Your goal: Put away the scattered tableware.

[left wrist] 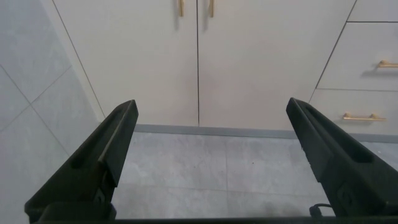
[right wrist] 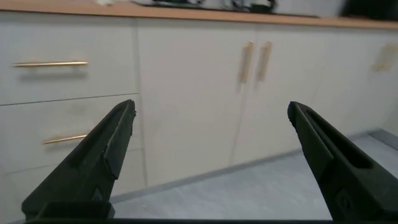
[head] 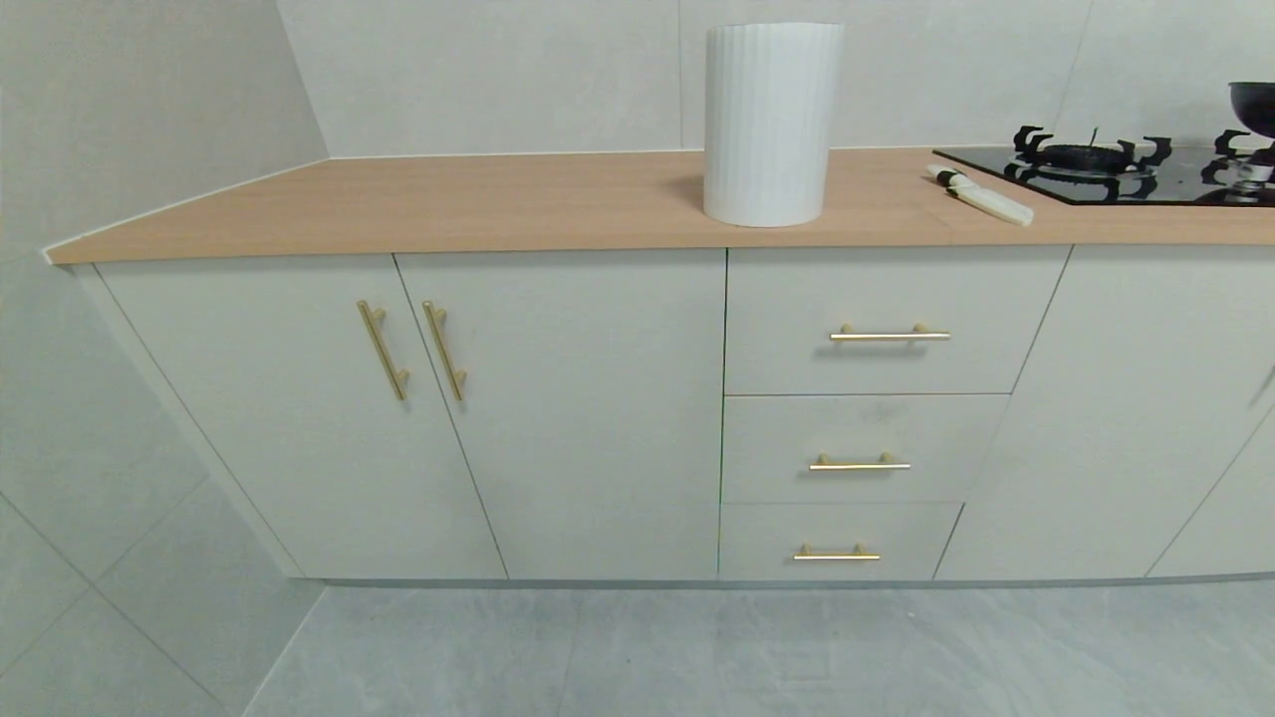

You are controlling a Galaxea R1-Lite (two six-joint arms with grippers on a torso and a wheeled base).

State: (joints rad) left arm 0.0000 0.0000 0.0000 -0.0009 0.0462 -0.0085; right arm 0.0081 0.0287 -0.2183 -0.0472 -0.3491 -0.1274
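Note:
A white knife with a black band (head: 981,196) lies on the wooden counter (head: 478,204), just left of the hob. A tall white ribbed holder (head: 768,124) stands upright near the counter's middle. My left gripper (left wrist: 211,107) is open and low above the floor, facing the double cupboard doors (left wrist: 199,56). My right gripper (right wrist: 211,108) is open too, held low in front of the drawers (right wrist: 56,106) and further cupboard doors. Nothing is between either gripper's fingers.
A black gas hob (head: 1126,169) with pan supports sits at the counter's right end, a dark pot (head: 1253,105) on it. Below are two doors with gold handles (head: 413,349) and three drawers (head: 877,398). Grey tiled floor (head: 697,657) lies in front; a wall closes the left.

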